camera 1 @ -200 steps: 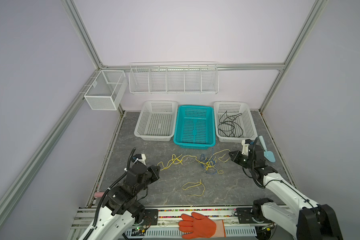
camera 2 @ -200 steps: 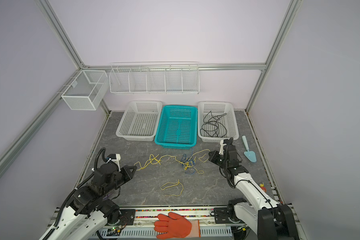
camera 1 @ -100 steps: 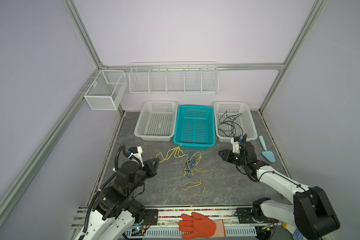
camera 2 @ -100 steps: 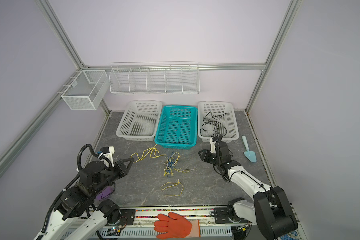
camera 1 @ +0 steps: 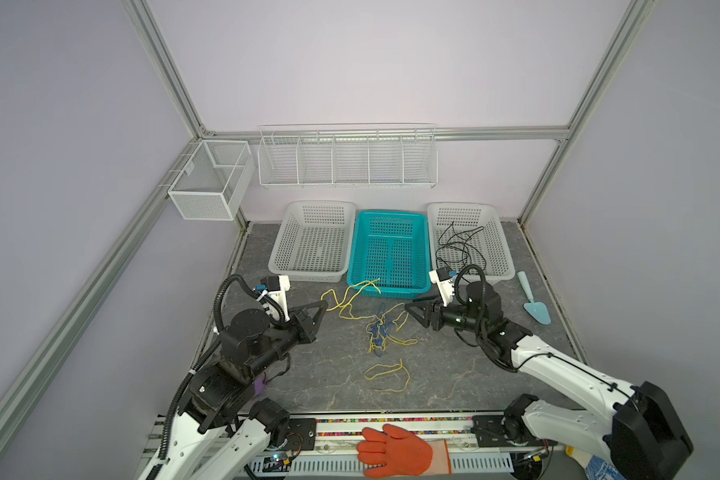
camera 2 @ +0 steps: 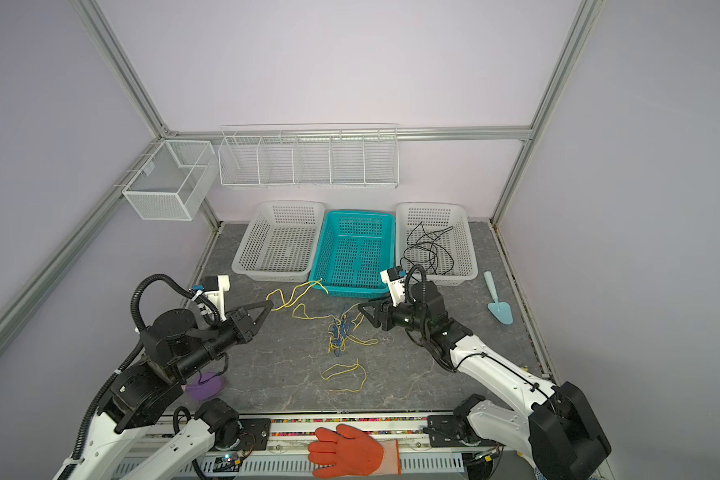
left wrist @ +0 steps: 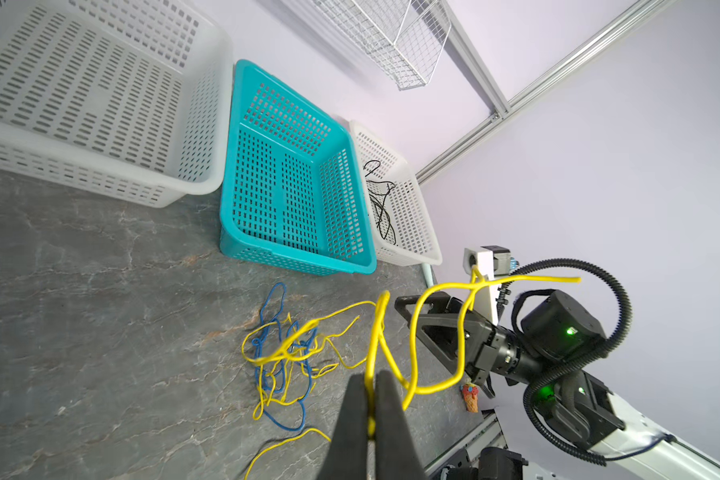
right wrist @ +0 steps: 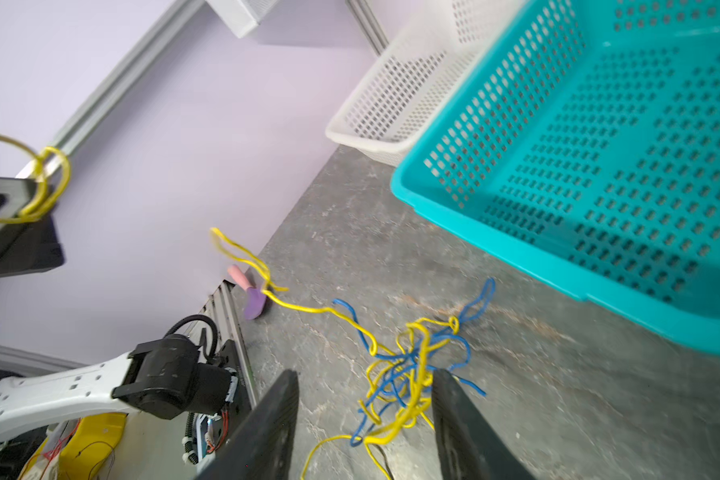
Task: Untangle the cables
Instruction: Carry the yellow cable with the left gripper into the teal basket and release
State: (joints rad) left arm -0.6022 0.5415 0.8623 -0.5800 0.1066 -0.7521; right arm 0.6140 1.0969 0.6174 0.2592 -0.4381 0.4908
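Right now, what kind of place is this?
Probably a robot test booth in a lab: left arm and right arm at a table, metal frame, plain walls, plastic baskets.

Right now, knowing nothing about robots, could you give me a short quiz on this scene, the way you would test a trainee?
1. True or false: the left gripper is pinching a yellow cable.
2. What colour are the cables lying in the rightmost white basket? A) red B) black C) green
3. Fill in: near the yellow-and-blue tangle, the right gripper has its jaws ____.
Key: 1 true; 2 B; 3 open.
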